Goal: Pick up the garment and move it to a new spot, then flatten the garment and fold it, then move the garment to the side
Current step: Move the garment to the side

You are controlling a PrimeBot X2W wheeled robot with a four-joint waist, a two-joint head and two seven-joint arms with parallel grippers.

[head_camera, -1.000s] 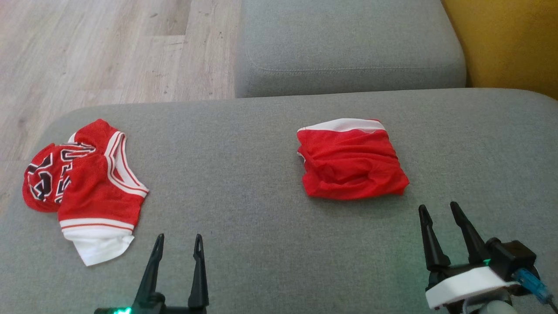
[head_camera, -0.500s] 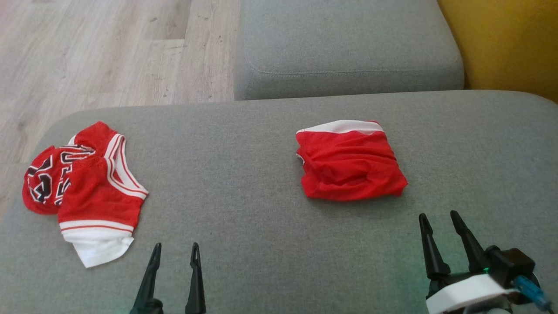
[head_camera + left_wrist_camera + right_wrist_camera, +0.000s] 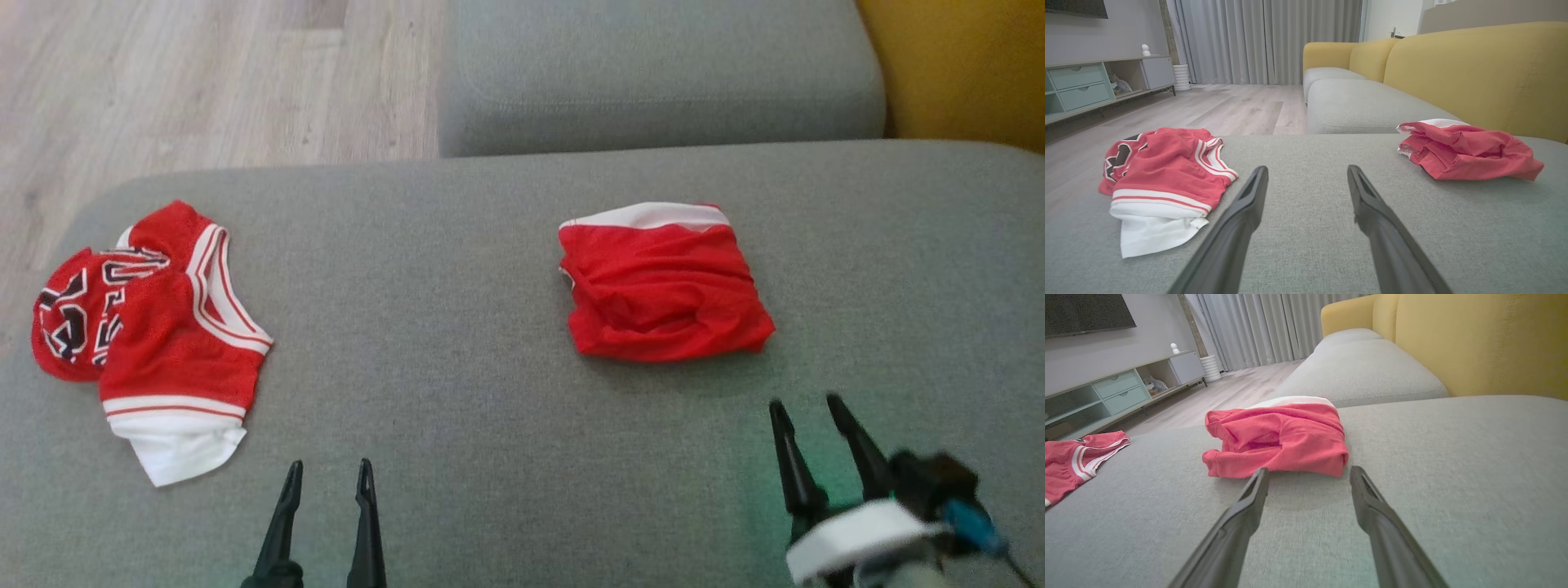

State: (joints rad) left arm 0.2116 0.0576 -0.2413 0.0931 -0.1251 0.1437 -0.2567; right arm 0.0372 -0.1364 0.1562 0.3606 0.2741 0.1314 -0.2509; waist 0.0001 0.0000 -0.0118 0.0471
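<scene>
Left pincer (image 3: 330, 465): two long, dark, tapered fingers spread apart, holding nothing, over bare upholstery at the near edge.

Right pincer (image 3: 804, 402): likewise spread and empty, tips just short of the near edge of the folded red garment (image 3: 665, 286).

That garment is a roughly square packet of fine mesh-like fabric, wrinkled on top, with a white band along its far edge. It lies on the right half of the grey sofa cushion (image 3: 457, 269), which has a coarse woven cover and rounded corners.

Crumpled jersey (image 3: 155, 335): red mesh, white-and-red striped trim, a white panel at the near end, black-and-white lettering (unreadable) on the bunched part. It lies at the cushion's left end, well apart from the folded piece.

Beyond the cushion are a pale wood-plank floor (image 3: 204, 82) and a mustard-yellow backrest (image 3: 963, 65).
</scene>
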